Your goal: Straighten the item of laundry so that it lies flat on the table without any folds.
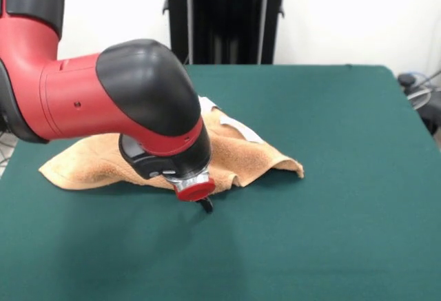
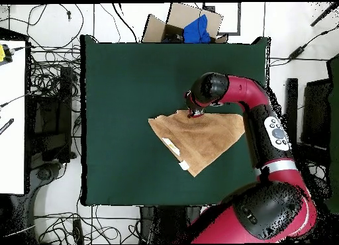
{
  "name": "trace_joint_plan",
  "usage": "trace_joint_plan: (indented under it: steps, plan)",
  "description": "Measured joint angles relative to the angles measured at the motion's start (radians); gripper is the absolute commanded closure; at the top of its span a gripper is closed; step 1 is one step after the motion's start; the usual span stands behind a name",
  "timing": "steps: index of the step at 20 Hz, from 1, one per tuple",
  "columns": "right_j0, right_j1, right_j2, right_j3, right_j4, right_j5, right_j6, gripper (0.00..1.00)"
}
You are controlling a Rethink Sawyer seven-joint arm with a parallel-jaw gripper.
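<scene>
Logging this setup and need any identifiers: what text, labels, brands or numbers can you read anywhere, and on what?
None can be read.
Towel: its two white tags show no readable print; too small.
Arm: a grey panel with dark button marks, no readable characters.
Gripper: no markings visible.
Table: plain green cloth, no text.
Cardboard box beyond the table: no readable print.

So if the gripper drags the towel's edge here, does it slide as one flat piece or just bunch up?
Probably bunches. The towel already lies humped and wrinkled, so it looks floppy, not stiff. Its terry pile on the felt-like table likely grips instead of gliding. The gripper is at its near edge; whether it is pinching cloth is unclear.
</scene>
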Motion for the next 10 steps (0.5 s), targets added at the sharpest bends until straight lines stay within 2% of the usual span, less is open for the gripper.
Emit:
trace_joint_plan:
  steps: [10]
  plan:
    - [0.002, -0.001, -0.004, -0.004, -0.004, 0.004, -0.069, 0.0]
